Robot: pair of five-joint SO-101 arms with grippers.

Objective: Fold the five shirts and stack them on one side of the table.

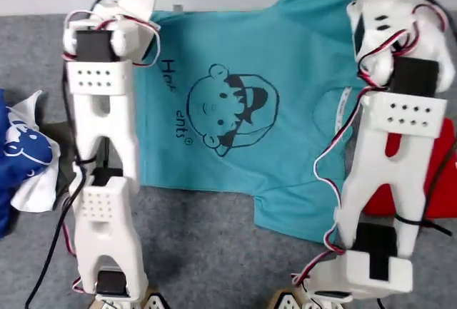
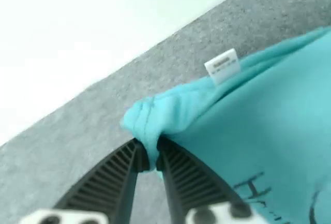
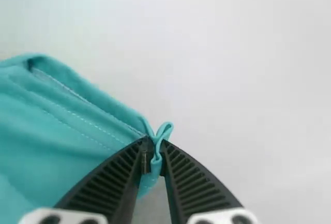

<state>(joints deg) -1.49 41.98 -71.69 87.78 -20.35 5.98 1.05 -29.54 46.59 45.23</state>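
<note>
Ribbed left claw (image 2: 148, 154) is clenched on a bunched corner of the teal shirt (image 1: 285, 159), right claw (image 3: 153, 149) nipping its far edge too, likely to lift that side for folding; it lies spread on the grey surface (image 1: 200, 237), blue shirt (image 1: 21, 152) and red shirt (image 1: 444, 180) flanking

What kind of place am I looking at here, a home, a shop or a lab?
Probably a robotics lab bench: two white arms over a grey table, left claw and right claw each pinching the teal shirt at its edge, a blue shirt and red cloth beside it.
</note>
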